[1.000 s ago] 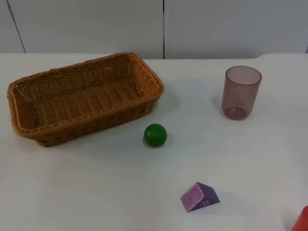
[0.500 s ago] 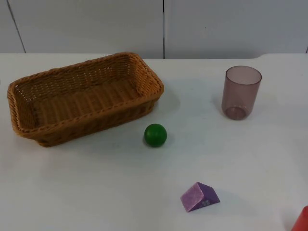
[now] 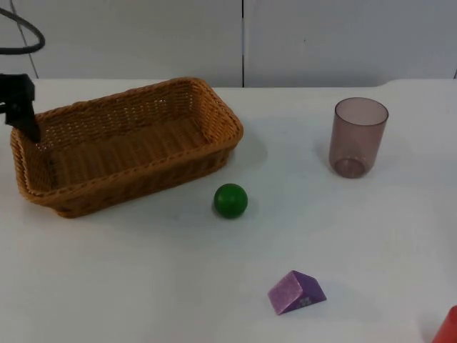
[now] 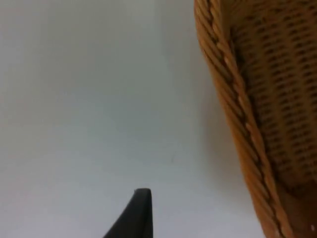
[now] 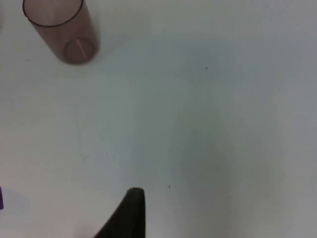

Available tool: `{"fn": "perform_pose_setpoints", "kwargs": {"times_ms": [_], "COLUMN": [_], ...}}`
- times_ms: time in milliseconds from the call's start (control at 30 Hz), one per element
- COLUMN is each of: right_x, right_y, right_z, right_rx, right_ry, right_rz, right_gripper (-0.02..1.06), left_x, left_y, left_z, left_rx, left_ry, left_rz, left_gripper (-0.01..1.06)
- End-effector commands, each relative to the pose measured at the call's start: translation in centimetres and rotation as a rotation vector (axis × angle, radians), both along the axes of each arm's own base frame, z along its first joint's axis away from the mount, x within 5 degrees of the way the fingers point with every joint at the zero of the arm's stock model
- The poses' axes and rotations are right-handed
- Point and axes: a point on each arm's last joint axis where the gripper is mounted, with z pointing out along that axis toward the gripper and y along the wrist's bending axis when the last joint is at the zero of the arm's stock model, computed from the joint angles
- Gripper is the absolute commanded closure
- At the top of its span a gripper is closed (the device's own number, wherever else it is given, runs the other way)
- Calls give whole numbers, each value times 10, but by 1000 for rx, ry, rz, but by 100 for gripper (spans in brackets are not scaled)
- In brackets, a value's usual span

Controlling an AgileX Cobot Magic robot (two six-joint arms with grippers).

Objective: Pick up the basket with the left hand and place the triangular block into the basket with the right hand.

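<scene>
The wicker basket (image 3: 125, 146) sits on the table's left half, its long side slanted. My left gripper (image 3: 27, 123) has come down at the basket's far-left corner, just over the rim; the left wrist view has the woven rim (image 4: 233, 114) beside it with bare table alongside. The purple triangular block (image 3: 296, 291) lies near the front edge, right of centre, on one of its faces. My right gripper (image 5: 130, 213) hangs above bare table, some way from the block, with the cup (image 5: 60, 29) ahead of it.
A green ball (image 3: 230, 200) rests just in front of the basket's right end. A translucent purple cup (image 3: 358, 137) stands upright at the back right. A red object (image 3: 448, 327) pokes in at the front right corner.
The left arm has entered from the upper left and its gripper now sits at the basket's left corner. The objects on the table have not moved.
</scene>
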Motion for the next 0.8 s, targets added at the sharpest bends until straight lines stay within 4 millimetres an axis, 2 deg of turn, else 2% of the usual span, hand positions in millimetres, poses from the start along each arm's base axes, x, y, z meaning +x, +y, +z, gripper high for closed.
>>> {"fn": "perform_pose_setpoints", "kwargs": {"times_ms": [0,67,100,267,433,500,567,667,700,767], "right_x": [0,1,1,1,1,1,1,2,2,2], "right_y": [-1,-1,-1,-1,-1,-1,-1,-1,-1,-1], "right_z": [2,3,3,3,3,3,3,3,3,4], "right_rx": [-11,-11,-11,-11,-12,-12,-12,-12,-12,-12], "right_ry": [-17,-19,-19,-27,-31,-31,-31,-33,-33,-35], "right_rz": [9,9,9,9,9,9,9,9,9,9], "right_gripper": [-1,-1,-1,-1,-1,-1,-1,-1,-1,-1], "left_x": [16,28,28,50,53,53,54,54,54,54], "left_y": [-1,0,0,1,1,1,1,0,0,0], "left_z": [-10,-26,-26,-69,-87,-88,-89,-89,-89,-88], "left_rx": [-17,-18,-18,-25,-29,-28,-33,-51,-51,-54], "left_ry": [-3,26,26,98,131,132,131,133,133,129], "left_rz": [19,17,17,19,21,21,26,71,71,80], "left_gripper": [0,0,0,0,1,4,18,58,58,85]}}
